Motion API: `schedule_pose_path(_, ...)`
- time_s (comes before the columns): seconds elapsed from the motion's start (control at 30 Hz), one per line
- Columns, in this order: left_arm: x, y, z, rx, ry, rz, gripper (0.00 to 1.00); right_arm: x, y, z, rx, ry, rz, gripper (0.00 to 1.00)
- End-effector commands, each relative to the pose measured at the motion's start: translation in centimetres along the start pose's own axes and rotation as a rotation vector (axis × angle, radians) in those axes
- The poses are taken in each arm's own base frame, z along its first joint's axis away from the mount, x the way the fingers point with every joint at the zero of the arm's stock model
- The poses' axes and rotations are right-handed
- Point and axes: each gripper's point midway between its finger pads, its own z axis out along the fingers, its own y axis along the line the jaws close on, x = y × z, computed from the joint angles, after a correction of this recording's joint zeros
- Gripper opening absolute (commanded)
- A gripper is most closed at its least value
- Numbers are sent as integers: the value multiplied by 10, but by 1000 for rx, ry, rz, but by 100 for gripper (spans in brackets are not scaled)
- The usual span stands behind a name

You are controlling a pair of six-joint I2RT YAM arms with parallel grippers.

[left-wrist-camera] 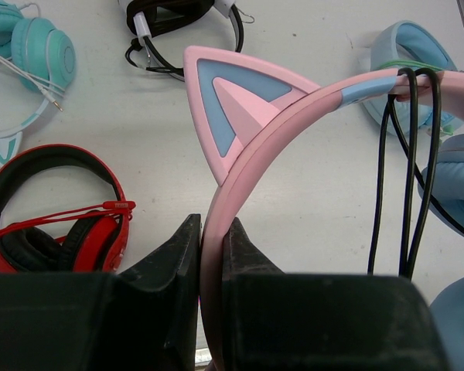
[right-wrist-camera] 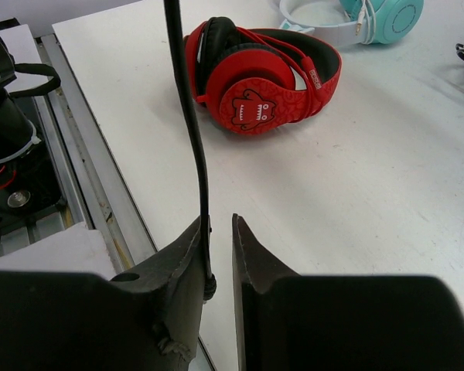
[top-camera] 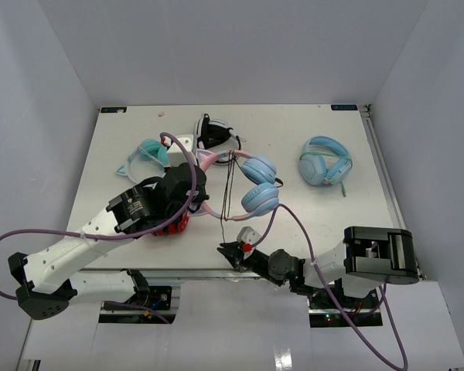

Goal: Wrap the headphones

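The headphones (top-camera: 247, 179) with the pink cat-ear headband (left-wrist-camera: 255, 143) and the light blue ear cups are held in the air above the middle of the tabletop (top-camera: 317, 212) in the top view, slightly left of the centre. The left end effector (left-wrist-camera: 213, 251) is closed on the pink headband; in its wrist view both fingers touch the band, one on each side, just below the cat ear. The thin black cable (top-camera: 227, 197) hangs in several loops over the headband, at the upper right of the left wrist frame, close to one blue ear cup. From there one strand runs down the top view toward the lower middle of the frame, where the right end effector (top-camera: 226, 250) sits at the near edge of the tabletop. In the right wrist view the fingers of this end effector are almost together and the cable stands between them, lying against the finger on the left of the frame; a narrow gap is seen at the tips. The cable goes straight up from the fingers to the top of that frame. A red and black pair of headphones (right-wrist-camera: 255, 77) lies behind it on the tabletop, and in the top view it is partly hidden under the left arm. A teal pair (top-camera: 150, 151) is at the upper left of the top view, a black and white pair (top-camera: 213, 133) is above the pink headband, and an all light blue pair (top-camera: 325, 161) lies well apart at the right.
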Motion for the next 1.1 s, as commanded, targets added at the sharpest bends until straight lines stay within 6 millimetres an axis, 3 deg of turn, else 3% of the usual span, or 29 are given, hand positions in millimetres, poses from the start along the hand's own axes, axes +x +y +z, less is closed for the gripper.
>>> schedule_pose_path(0.0,-33,-16,-17,108,-86,-158,0,-81,-4,-4,22,-337,126,19)
schedule_pose_path(0.17,-34,-35,-30,264,-71,-125,0,-81,-18,-16,71,-362,143,8)
schedule_pose_path(0.37,-39,-71,-67,553,-41,-10,0,-91,-40,-57,96,-425,178,8)
schedule_pose_path(0.5,-38,-88,-86,702,-31,106,0,-95,-44,-82,58,-454,128,8)
schedule_pose_path(0.6,-27,-94,-83,748,-20,234,0,-99,-54,-101,71,-482,126,8)
schedule_pose_path(0.63,-21,-98,-87,796,-14,285,0,-87,-56,-98,87,-430,97,8)
schedule_pose_path(0.77,7,-124,-110,1055,61,439,0,-101,-60,-104,100,-448,98,8)
schedule_pose_path(0.9,20,-121,-103,1096,34,613,0,-108,-70,-113,137,-435,134,8)
schedule_pose_path(1.07,40,-108,-63,991,32,830,0,-108,-80,-116,203,-318,185,8)
